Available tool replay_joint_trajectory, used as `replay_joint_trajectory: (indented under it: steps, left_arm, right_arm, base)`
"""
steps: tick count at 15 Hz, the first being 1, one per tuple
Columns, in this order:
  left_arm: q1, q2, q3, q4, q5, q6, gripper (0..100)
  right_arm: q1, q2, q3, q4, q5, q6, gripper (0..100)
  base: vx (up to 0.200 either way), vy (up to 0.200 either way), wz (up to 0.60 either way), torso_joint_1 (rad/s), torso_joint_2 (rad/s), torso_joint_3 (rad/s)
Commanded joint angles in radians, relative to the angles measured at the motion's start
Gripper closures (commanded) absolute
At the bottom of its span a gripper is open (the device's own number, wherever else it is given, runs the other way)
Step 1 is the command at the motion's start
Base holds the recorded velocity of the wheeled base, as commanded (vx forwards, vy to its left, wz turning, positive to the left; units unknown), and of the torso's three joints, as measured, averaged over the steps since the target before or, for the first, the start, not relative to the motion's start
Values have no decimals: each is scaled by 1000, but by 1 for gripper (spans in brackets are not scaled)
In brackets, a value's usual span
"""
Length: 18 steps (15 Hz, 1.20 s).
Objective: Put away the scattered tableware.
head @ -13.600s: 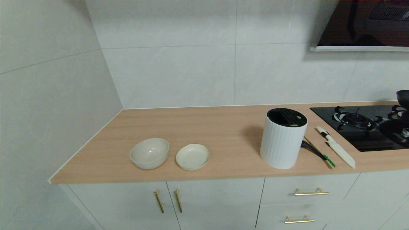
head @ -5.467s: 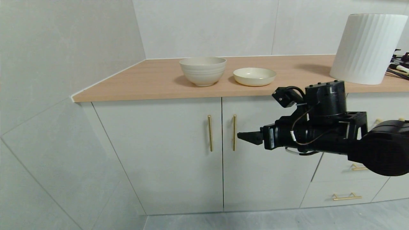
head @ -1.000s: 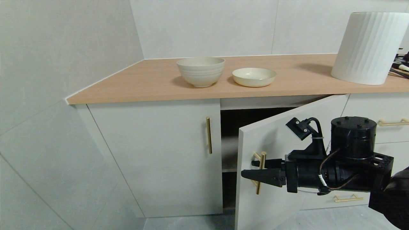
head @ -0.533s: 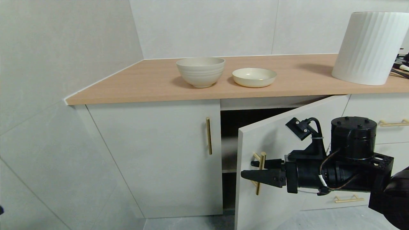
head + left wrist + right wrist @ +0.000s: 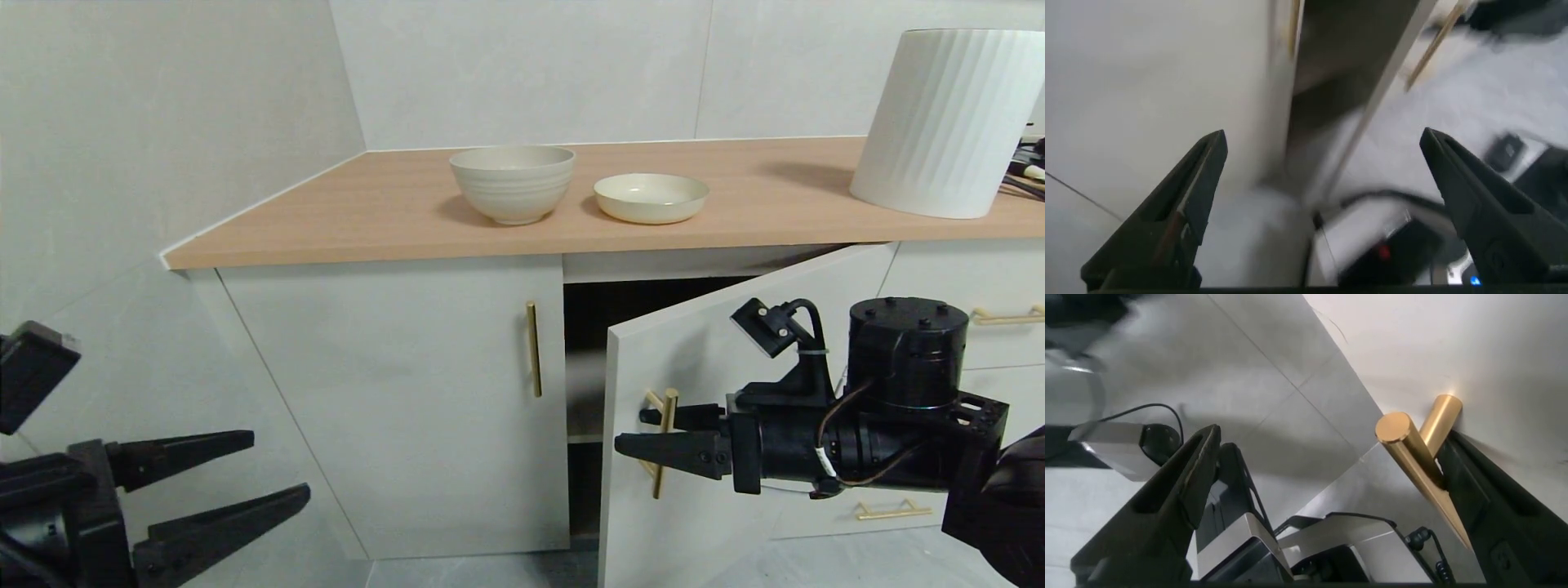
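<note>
A tall white ribbed canister (image 5: pixel 947 122) stands upright at two o'clock on the wooden countertop (image 5: pixel 367 220), pale wall tiles (image 5: pixel 522 65) rise behind it at twelve o'clock, and drawers with gold handles (image 5: pixel 1008 314) sit below at three o'clock, above the grey floor (image 5: pixel 490 572).

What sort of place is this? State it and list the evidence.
Most likely a home kitchen: a wooden countertop holding a bowl and a shallow dish, a tiled wall behind, and white cabinets below, one door open.
</note>
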Motion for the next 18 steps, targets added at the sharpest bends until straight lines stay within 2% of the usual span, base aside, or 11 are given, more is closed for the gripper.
replay_joint_trajectory:
  steps: [1,2,4,6,8,11,12,13,14,16,18]
  left_arm:
    - [-39,63,25,-2,0,-2,0]
    - [-56,62,31,-2,0,-2,100]
    - [-81,72,30,-2,0,-7,100]
    - [-122,95,17,-6,0,-36,100]
    - [-185,149,-12,-6,0,-68,100]
    - [-282,301,-70,-51,-2,-69,100]
    - [-323,355,-90,-92,6,-74,100]
    - [-361,393,-111,-108,43,-86,100]
    - [-412,419,-130,-109,90,-123,100]
    - [-466,497,-197,-112,159,-201,100]
    - [-489,550,-191,-112,147,-254,100]
  right_arm:
    - [-1,-3,1,-3,-3,0,0]
    - [-1,-3,1,-3,-3,0,0]
    - [-1,-3,1,-3,-3,0,0]
    - [-1,-3,1,-3,-3,0,0]
    - [-1,-3,1,-3,-3,-2,0]
    - [-1,-17,1,-3,-3,-2,0]
    - [-1,-21,1,-3,-3,-2,0]
    - [-1,-27,1,-3,-5,-2,0]
    - [-1,-32,1,-3,-5,-2,0]
    - [-1,-37,3,-3,-5,-2,0]
    - [-1,-35,4,-3,-5,0,0]
  base:
    - [0,0,0,0,0,0]
    - [0,0,0,0,0,0]
    - [0,0,0,0,0,0]
    - [0,0,0,0,0,0]
    - [0,0,0,0,0,0]
    - [0,0,0,0,0,0]
    - [0,0,0,0,0,0]
    - [0,0,0,0,0,0]
    - [0,0,0,0,0,0]
    - [0,0,0,0,0,0]
    - [0,0,0,0,0,0]
